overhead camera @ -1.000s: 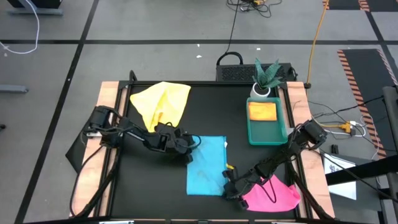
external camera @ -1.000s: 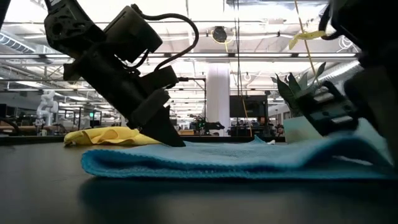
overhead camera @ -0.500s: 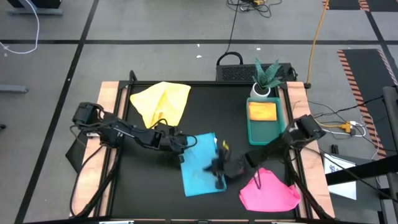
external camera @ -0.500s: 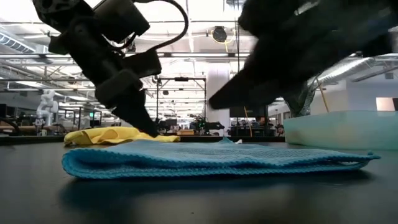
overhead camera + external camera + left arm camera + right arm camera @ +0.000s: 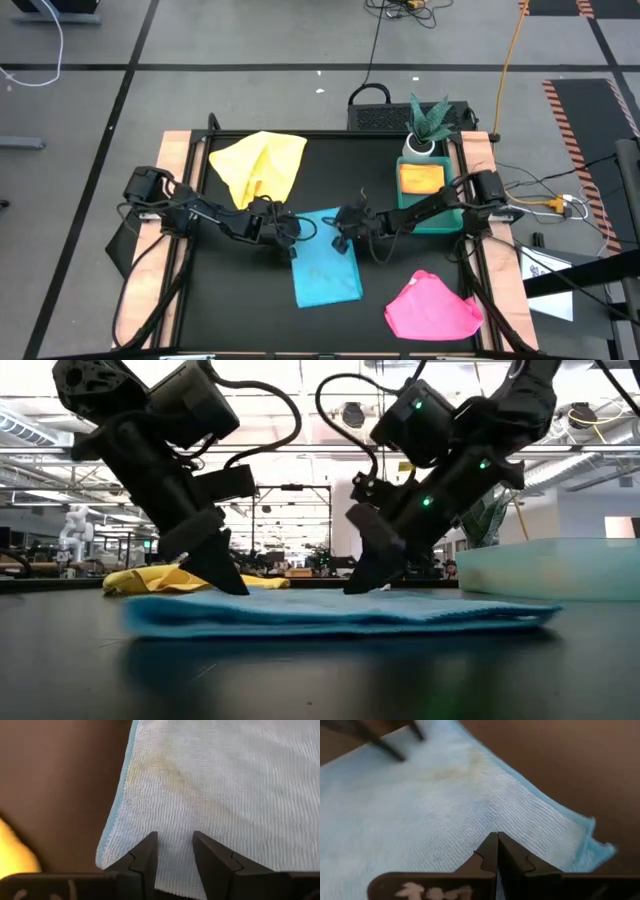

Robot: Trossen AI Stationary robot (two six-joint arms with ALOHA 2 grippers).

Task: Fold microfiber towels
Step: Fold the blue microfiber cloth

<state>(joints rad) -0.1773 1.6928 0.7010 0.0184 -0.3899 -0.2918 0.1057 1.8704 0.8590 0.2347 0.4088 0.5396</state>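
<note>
Table point(image 5: 200, 300) carries four towels: loose yellow towel point(image 5: 262, 165) at the far left, blue towel point(image 5: 325, 262) mid-table, pink towel point(image 5: 433, 311) crumpled near the right front corner, and a folded yellow one point(image 5: 422, 178) in the green tray point(image 5: 412, 219). I judge the blue towel is the one in hand, lying flat, already doubled by the look of the low view. Risk as I see it: both tips press its far edge from opposite corners, so if either arm drags sideways the cloth bunches or skews; a pinch may also catch only the top layer. Left gripper point(image 5: 293, 237) at the far-left corner, fingers parted a little, straddling cloth, tips point(image 5: 145, 857) on it, not clamped. Right gripper point(image 5: 345, 232) at the far-right corner, fingers clenched together, empty, tip point(image 5: 497, 851) resting on the towel.
</note>
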